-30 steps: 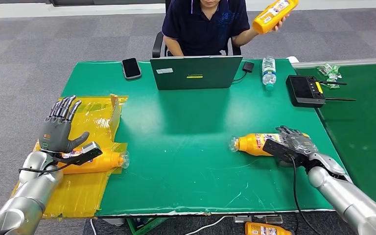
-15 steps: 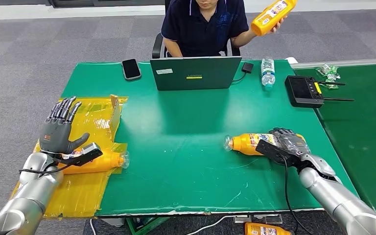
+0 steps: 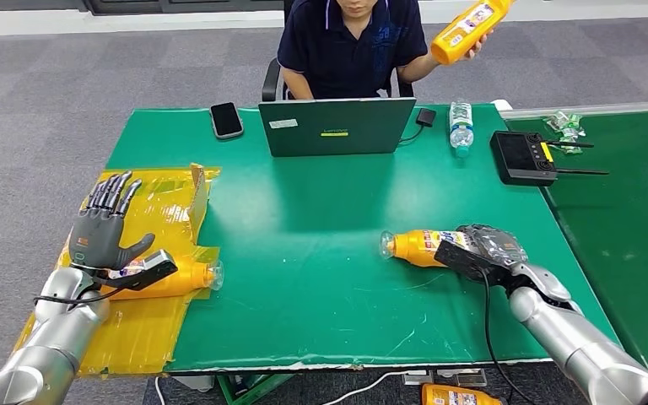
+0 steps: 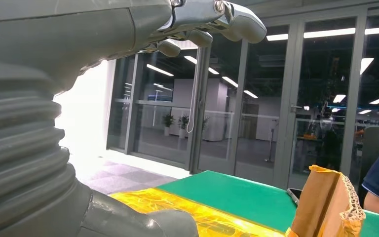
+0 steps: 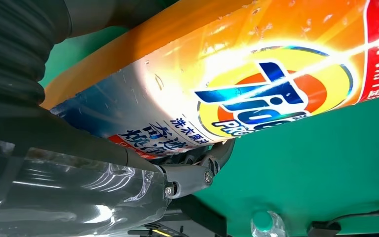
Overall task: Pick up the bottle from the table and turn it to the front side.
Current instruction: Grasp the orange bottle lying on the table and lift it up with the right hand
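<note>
The robot's left arm is raised at the table's left edge, its left hand (image 3: pixel 101 228) upright with fingers spread and holding nothing, while its right arm reaches forward and its right hand (image 3: pixel 491 246) wraps around the lying orange bottle (image 3: pixel 418 246).

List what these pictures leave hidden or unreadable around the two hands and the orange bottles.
- Head view: the right robot hand covers the base end of the orange bottle; the grip underneath is hidden.
- Head view: the left wrist hides the middle of the second bottle on the yellow sheet.
- Head view: a bottle under the table is cut by the bottom edge.
- Right wrist view: glare washes out part of the label.
</note>
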Available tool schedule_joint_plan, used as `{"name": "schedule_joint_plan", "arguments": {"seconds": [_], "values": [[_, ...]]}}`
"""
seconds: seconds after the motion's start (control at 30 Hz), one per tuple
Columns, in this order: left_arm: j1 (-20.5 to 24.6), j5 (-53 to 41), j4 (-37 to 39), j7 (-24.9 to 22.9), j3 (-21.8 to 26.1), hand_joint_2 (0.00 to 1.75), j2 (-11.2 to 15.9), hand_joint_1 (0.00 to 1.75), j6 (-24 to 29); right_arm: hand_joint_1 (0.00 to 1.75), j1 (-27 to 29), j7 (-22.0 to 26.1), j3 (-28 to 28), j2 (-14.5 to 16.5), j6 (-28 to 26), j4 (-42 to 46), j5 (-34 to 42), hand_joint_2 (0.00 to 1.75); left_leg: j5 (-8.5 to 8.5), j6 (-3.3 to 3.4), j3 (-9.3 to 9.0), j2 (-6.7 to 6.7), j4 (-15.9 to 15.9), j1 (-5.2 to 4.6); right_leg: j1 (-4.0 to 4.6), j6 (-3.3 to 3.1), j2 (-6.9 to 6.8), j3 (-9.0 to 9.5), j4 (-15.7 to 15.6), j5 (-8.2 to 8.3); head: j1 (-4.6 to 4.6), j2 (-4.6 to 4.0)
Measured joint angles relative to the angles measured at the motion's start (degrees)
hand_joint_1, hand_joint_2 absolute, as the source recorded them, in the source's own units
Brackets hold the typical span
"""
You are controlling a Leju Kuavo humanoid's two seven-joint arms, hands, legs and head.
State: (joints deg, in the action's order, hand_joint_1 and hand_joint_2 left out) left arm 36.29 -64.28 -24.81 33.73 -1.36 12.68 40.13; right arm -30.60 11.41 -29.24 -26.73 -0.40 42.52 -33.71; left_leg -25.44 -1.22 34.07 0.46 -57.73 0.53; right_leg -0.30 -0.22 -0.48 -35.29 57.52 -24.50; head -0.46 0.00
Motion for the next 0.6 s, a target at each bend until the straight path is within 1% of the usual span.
{"name": "schedule_joint_plan", "arguments": {"seconds": [0.17,0.3,0.5,0.6], "values": [[0.0,-0.1,0.0,0.1,0.0,1.75,-0.1,0.0,0.0,1.75,-0.1,0.5,0.6,0.4,0.0,-0.1,-0.5,1.75,0.0,0.0,0.0,0.01,0.0,0.0,0.0,0.0,0.0,0.0,0.0,0.0,0.0,0.0],[0.0,-0.2,0.0,0.3,0.0,1.75,-0.2,0.0,0.0,1.75,-0.3,1.9,0.7,1.0,-0.2,-0.1,-0.5,1.75,0.0,0.0,0.02,0.01,0.0,0.0,0.0,-0.01,0.0,-0.01,0.0,0.01,0.0,0.0],[0.3,-0.3,0.0,1.2,0.0,1.75,-0.5,0.0,-0.1,1.75,-1.8,3.4,0.7,3.3,-0.3,-0.1,-1.1,1.75,0.02,-0.02,0.09,0.01,0.0,0.0,0.0,-0.01,0.01,-0.07,0.0,0.01,0.0,0.0],[1.0,-0.7,0.0,1.6,0.0,1.75,-1.1,0.0,-0.3,1.75,-3.6,4.6,0.7,5.2,-0.5,-0.3,-0.6,1.75,0.05,-0.04,0.2,0.01,0.0,-0.01,-0.01,-0.03,0.01,-0.19,0.0,0.04,0.0,0.0]]}}
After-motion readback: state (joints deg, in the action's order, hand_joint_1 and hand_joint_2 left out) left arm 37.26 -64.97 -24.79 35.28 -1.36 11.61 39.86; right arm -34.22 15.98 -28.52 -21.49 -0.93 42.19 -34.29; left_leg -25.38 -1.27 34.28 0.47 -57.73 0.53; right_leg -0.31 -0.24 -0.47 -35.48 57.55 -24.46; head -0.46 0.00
